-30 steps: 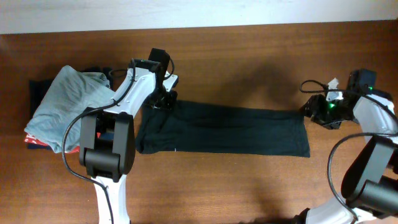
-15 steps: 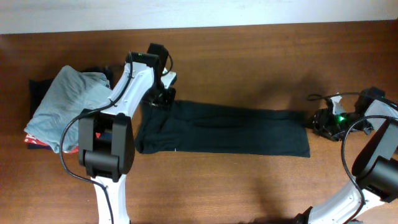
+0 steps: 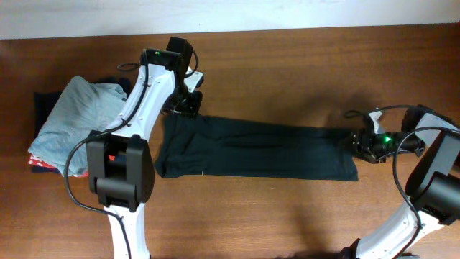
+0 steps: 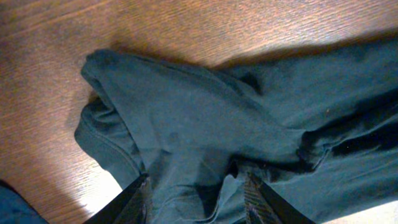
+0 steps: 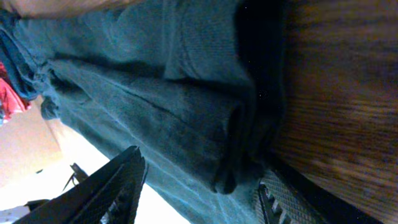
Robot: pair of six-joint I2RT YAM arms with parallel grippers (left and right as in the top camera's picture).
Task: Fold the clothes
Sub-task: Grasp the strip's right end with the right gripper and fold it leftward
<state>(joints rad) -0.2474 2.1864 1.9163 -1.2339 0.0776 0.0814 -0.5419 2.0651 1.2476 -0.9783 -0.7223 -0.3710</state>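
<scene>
The clothes are one black T-shirt (image 3: 259, 147), lying on the wooden table (image 3: 287, 65) as a long flat strip running left to right. My left gripper (image 3: 185, 106) is at the strip's far left corner. In the left wrist view its fingers stand apart over bunched dark fabric (image 4: 205, 112), so the left gripper (image 4: 196, 202) is open. My right gripper (image 3: 357, 140) is at the strip's right end. There the right gripper (image 5: 202, 193) is open too, with a thick fold of the shirt (image 5: 155, 93) lying between the two fingers.
A light grey-blue garment (image 3: 72, 122) is heaped at the far left on a navy piece (image 3: 44, 104) and an orange-red piece (image 3: 36, 164). Bare wood runs in front of and behind the shirt. The table's back edge meets a white wall.
My left gripper has shifted slightly toward the table's back at the shirt's left corner. My right gripper came down onto the shirt's right end.
</scene>
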